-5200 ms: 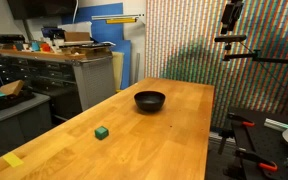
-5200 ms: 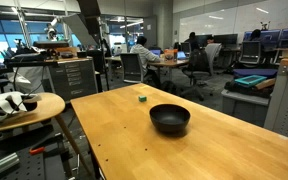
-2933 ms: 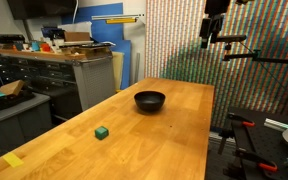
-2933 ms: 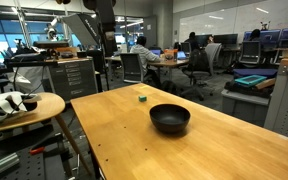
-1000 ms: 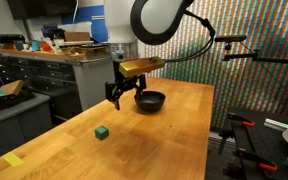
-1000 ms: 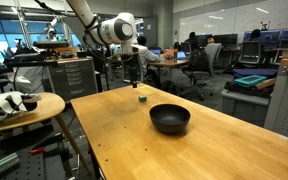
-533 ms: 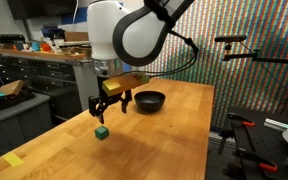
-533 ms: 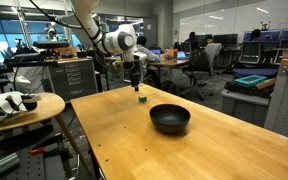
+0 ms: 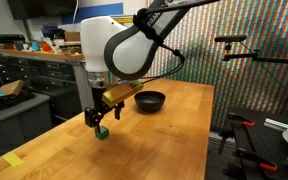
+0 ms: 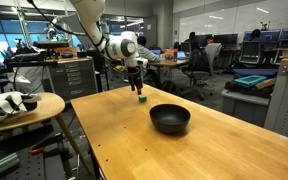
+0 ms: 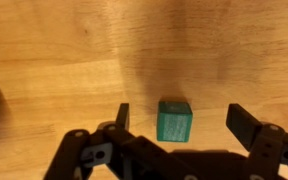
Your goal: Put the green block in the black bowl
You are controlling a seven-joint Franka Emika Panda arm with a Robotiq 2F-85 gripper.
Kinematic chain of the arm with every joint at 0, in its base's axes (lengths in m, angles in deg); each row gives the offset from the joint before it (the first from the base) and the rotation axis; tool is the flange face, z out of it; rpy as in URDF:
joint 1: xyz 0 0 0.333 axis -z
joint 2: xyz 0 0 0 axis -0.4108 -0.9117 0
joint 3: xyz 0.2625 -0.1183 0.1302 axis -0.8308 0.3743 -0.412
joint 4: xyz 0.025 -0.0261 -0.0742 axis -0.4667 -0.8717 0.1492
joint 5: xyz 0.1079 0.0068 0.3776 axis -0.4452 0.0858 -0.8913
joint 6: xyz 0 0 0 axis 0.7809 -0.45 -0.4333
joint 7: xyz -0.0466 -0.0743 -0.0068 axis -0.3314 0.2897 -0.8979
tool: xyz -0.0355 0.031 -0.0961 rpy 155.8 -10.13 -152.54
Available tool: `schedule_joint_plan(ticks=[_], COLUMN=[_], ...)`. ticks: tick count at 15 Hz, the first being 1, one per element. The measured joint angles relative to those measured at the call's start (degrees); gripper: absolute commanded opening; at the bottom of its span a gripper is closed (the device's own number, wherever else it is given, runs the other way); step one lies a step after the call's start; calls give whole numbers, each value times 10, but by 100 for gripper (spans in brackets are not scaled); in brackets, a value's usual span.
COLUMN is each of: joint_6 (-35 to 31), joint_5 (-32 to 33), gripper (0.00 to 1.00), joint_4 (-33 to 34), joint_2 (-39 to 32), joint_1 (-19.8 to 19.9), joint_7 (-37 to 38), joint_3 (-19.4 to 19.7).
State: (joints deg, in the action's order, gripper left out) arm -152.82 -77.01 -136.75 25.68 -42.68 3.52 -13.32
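- I am at the grasping step: my claw [image 11: 182,116] hangs spread over the green block [image 11: 174,121], a finger on either side, neither touching it.
- The block sits on the wooden table [image 9: 174,130], well apart from the black bowl [image 9: 150,100].
- Next, I judge, I should drop lower, centre the block, which lies nearer one finger, and pinch it before lifting it towards the bowl.
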Motion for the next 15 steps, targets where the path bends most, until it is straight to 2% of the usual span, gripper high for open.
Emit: schedule_joint_plan(ticks=[10,11,15], joint_6=[-6,-6,-6], joint_5=[-27,-31,-40], gripper=[100,84,48], joint_4=[67,73,91], joint_2=[-66,-72,-91], joint_1=[2,2,2], joint_7=[-54,-57,-68], joint_3=[20,20,20])
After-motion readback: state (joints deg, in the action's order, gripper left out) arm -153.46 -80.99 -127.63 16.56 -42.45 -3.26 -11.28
